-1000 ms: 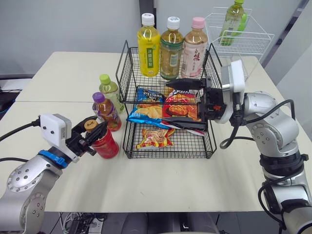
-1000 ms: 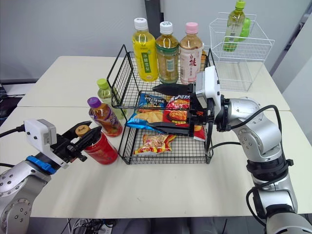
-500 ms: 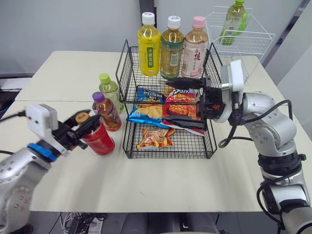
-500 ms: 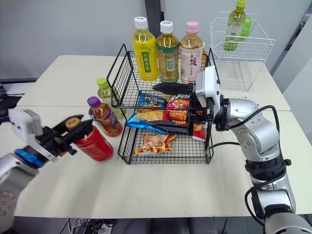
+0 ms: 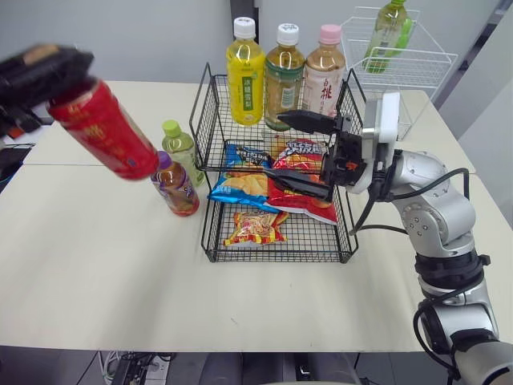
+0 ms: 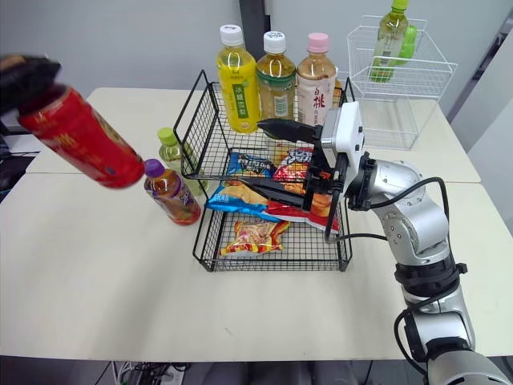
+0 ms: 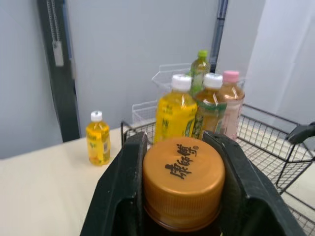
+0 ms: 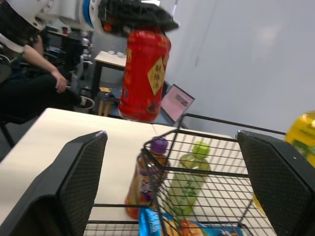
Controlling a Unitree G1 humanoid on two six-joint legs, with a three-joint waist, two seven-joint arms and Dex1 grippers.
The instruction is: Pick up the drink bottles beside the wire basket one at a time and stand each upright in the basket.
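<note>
The red bottle (image 5: pixel 104 132) has risen off the table (image 5: pixel 120 281) and now hangs tilted, high to the left of the basket (image 5: pixel 210 104), with the left gripper (image 7: pixel 181 147) clamped on its cap. The right gripper (image 5: pixel 273 143) gapes wide at the basket's front. Inside stand three bottles (image 5: pixel 280 76); two bottles (image 5: pixel 176 188) wait beside it.

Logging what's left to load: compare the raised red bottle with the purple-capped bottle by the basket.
The red bottle hangs tilted in the air, clamped at its cap by the left end effector; the purple-capped bottle stands on the table. The red bottle has a red wrap and orange-brown cap; the purple-capped bottle shows amber drink. Both are outside the basket.
</note>
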